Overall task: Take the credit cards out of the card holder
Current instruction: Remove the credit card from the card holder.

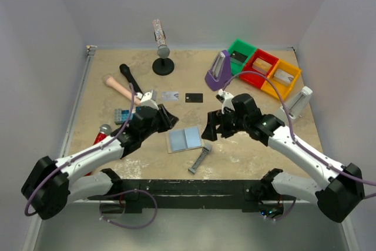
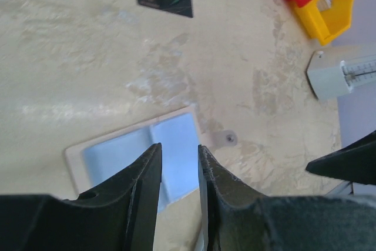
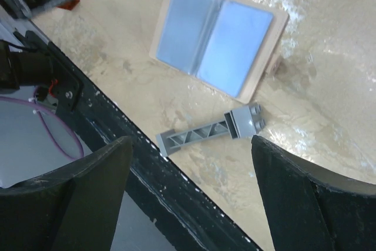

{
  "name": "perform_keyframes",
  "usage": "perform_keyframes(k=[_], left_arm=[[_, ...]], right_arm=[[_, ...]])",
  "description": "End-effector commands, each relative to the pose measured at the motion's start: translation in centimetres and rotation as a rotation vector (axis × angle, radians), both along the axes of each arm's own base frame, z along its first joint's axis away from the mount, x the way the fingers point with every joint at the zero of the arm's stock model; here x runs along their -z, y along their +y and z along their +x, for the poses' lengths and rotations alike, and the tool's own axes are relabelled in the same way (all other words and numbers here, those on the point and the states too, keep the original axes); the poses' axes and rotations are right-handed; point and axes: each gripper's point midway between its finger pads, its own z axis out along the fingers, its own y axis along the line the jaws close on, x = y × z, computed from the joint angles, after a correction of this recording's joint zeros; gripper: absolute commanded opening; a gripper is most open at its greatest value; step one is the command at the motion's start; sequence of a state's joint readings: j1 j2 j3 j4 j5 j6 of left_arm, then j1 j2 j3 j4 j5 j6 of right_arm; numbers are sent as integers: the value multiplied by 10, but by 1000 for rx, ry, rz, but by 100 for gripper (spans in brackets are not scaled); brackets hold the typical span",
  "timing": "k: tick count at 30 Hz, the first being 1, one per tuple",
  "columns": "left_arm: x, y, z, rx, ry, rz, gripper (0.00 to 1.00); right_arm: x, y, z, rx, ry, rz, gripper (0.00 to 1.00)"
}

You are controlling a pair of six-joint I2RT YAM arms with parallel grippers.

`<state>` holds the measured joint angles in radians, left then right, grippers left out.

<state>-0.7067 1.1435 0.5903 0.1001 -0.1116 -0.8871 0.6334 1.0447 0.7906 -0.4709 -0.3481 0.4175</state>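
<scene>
Well, starting at the left, the left gripper (image 1: 166,117) hangs well above the tabletop (image 1: 258,145), close by the left edge of the card holder (image 1: 185,139). Its jaws stand narrow, with only a slit between them. Through that slit its wrist view shows the pale blue lining below and nothing pinched between the fingers. That narrow set suits nipping a thin card by its edge, I'd guess.

Further back lie two cards, a silver-grey card (image 1: 170,96) and beside it a black card (image 1: 194,97). They lie flat and well apart from the holder, as if parked out of the way.

The holder itself lies spread open between the two grippers, lining upward. From here its pockets look flat, and I cannot tell whether another card hides inside.

A grey plastic bar (image 1: 200,160) lies just near of it, not touching.

To the right, the right gripper (image 1: 211,129) hovers with its jaws wide and empty, probably ready to pin the holder down.
</scene>
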Motion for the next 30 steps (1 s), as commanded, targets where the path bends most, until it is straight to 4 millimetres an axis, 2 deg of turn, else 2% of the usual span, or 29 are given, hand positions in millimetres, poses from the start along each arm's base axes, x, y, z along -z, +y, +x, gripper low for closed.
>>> perform_keyframes(k=[1,5,10,17,18,30], left_arm=[[32,44,-24,-136,60,34,35],[48,61,-46,-139,88,42,35],[58,68,-58,-130,89,15,34],[67,60,-65,-86,110,-11,35],[60,56,-62,-78,87,-34,35],[62,53,-61,-76,104,-29,36]], right_arm=[[-10,11,28,10,-37,-42,84],[8,8,49,54,-2,-155,74],[30,13,55,47,64,-216,63],[60,15,58,40,155,-289,54],[64,15,58,33,166,-300,53],[93,21,62,8,256,-361,43]])
